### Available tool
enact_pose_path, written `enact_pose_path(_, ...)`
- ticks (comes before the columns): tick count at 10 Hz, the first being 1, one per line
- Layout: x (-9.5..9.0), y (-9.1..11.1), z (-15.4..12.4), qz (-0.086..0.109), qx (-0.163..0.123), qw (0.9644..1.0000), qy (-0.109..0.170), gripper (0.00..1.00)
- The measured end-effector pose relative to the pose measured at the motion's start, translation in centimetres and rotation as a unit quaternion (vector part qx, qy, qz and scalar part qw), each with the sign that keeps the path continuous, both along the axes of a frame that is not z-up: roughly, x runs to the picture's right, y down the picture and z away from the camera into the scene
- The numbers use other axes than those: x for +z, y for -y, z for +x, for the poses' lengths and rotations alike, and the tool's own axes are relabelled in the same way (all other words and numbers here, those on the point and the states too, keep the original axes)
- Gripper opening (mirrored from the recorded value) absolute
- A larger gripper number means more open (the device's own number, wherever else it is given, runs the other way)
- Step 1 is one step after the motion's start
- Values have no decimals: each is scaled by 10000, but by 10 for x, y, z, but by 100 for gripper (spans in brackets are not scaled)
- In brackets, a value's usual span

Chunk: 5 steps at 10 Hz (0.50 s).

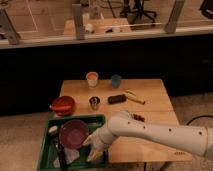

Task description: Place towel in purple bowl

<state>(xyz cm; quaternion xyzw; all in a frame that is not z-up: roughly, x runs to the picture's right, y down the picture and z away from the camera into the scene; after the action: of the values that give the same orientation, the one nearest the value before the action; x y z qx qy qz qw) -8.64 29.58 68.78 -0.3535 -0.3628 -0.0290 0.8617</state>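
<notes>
Gripper [95,150] low in green tray [70,119], just right of purple bowl [74,134]. Spread or pinching: spread, partway. Red bowl [63,105], metal cup [94,103] behind tray on surface [150,90].

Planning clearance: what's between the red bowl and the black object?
A metal cup, camera view. The hand hangs in the green tray beside the purple bowl.

"What's on the surface [156,102]?"
"Left edge: red bowl [63,105]. Then metal cup [94,103], tan cup [92,79], blue cup [116,80], black block [117,99], banana [134,96], green tray [75,118] front-left. My fingers [95,150] are over the tray's right side."
</notes>
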Motion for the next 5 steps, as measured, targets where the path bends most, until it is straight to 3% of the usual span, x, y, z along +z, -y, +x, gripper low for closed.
enact_pose_path(3,-22,16,6,193,83,9998,36,58)
enact_pose_path(5,-23,16,9,189,70,9998,-80,58)
